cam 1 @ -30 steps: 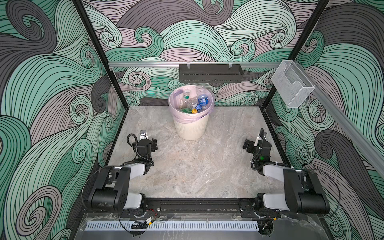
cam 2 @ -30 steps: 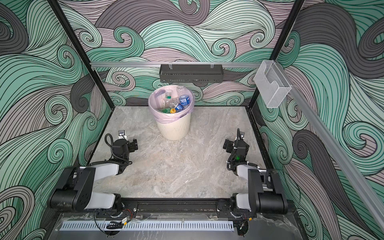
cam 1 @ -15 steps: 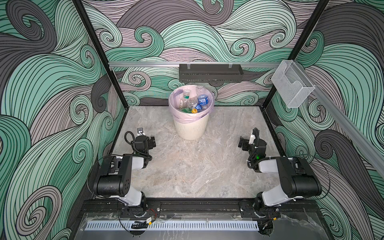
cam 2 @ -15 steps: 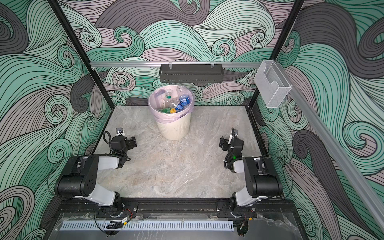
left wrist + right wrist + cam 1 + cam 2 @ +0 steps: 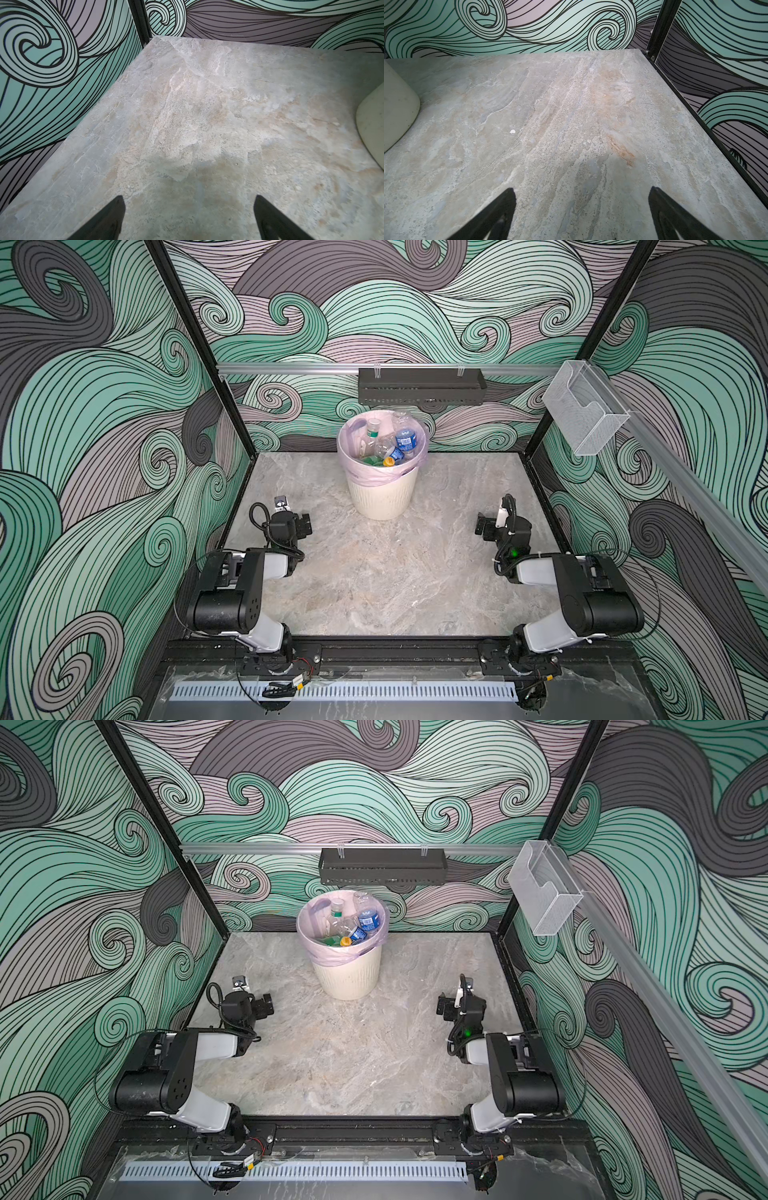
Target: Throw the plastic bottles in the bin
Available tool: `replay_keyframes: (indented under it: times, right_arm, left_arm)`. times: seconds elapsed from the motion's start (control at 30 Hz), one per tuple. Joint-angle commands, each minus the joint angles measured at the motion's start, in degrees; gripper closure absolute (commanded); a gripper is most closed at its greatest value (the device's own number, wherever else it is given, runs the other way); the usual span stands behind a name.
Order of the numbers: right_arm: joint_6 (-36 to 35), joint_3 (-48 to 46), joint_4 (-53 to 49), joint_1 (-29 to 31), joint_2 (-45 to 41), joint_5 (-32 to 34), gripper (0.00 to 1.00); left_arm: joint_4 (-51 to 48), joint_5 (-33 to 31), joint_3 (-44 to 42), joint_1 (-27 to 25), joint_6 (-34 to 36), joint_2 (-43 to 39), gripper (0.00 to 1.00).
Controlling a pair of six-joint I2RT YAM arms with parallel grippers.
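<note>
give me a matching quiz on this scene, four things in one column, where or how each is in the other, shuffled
Column one
1. plastic bottles
2. bin
3. black tray
4. left claw

Column two
A. hanging from the rail
B. standing on the table
C. open, holding nothing
D. piled inside the bin

Pairs: 1-D, 2-B, 3-A, 4-C

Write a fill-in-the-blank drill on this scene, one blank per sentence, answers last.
The plastic bottles lie ____ the bin.
The bag lining the bin is pale ____.
The left gripper and the right gripper both stand ____, holding nothing.
The tray hanging behind the bin is coloured ____.
Answers: inside; pink; open; black.
</note>
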Motion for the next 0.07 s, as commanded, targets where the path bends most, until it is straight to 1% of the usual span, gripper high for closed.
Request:
replay_keyframes:
  times: [0.0, 0.03]
  right_arm:
    - [-1.07, 0.91, 0.1, -0.01, -0.29, -1.0, 0.01]
    - [-1.15, 0.77, 0.14, 0.08, -0.45, -0.97, 0.01]
  left_arm:
    - [-0.67, 0.59, 1.12, 0.33, -0.61, -0.96, 0.01]
    - [-0.67, 0.59, 1.11, 0.35, -0.61, -0.97, 0.01]
